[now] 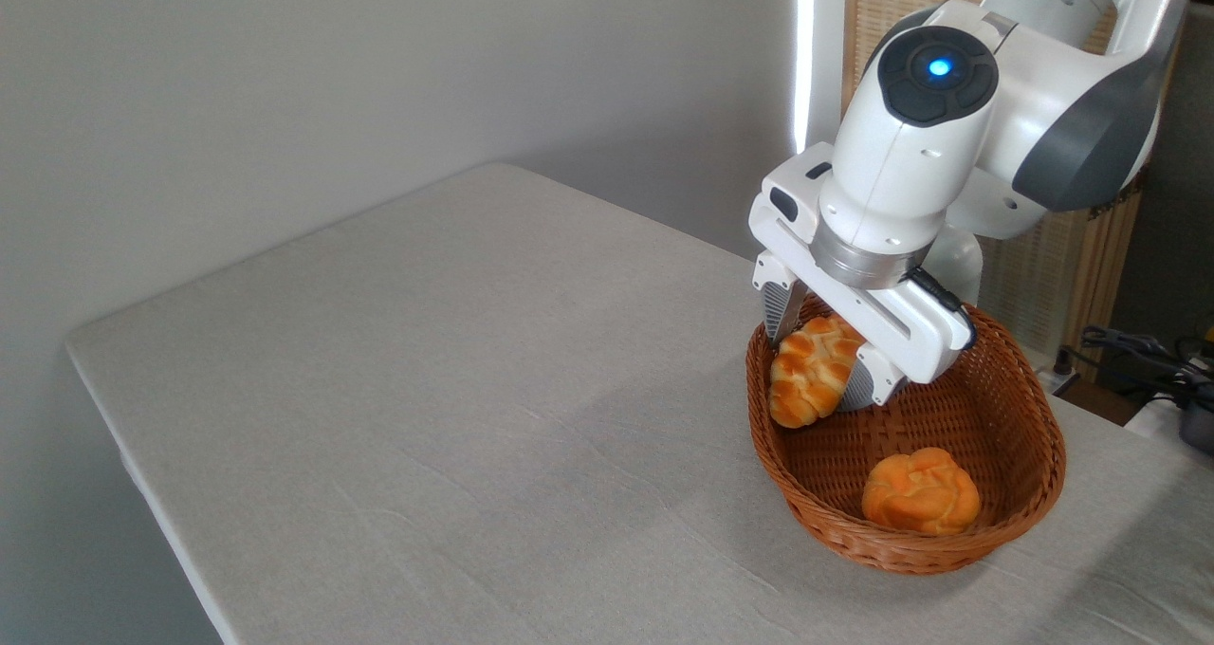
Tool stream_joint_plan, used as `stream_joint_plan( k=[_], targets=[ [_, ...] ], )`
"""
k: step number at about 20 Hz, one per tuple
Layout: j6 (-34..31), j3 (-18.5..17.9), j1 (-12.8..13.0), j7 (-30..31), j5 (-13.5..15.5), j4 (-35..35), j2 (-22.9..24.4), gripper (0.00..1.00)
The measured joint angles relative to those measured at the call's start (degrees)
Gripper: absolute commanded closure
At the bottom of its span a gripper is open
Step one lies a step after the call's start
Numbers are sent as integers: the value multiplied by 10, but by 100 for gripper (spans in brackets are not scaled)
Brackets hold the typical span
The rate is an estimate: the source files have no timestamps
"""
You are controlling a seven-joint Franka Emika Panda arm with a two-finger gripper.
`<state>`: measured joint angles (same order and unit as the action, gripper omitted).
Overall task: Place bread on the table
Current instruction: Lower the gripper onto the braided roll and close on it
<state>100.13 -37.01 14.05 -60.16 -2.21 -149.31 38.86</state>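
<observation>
Over the left end of the wicker basket (996, 522), the end effector (820, 356) has the bread (809, 370) between its two open ribbed fingers (783, 311), one at the loaf's upper left side and the other its lower right side. The bread is a braided loaf with a golden-orange crust and paler seams. Its long axis runs on a slant, from upper right, where the end tucks under the white body of the end effector, down to lower left, where the other end points toward the basket's left wall. That lower end rests inside the basket's rim; whether it touches the weave cannot be told from this view. The loaf lies across the line between the fingers, so they stand open at its sides around the middle.

Toward the near right of the basket floor sits a round knotted orange bun (920, 491), apart from the bread and from the end effector. The basket stands on the right part of the tabletop (427, 370), whose light grey cloth shows faint wrinkles. The white arm (948, 133) reaches down from the upper right, a blue light glowing on its wrist.
</observation>
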Motion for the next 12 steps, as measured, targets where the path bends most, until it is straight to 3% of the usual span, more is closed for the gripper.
stream_joint_plan(
  k=[7, 12],
  targets=[
    [5, 0, 6, -5, 0, 0, 0, 65],
    [5, 0, 6, -6, 0, 0, 0, 65]
  ],
)
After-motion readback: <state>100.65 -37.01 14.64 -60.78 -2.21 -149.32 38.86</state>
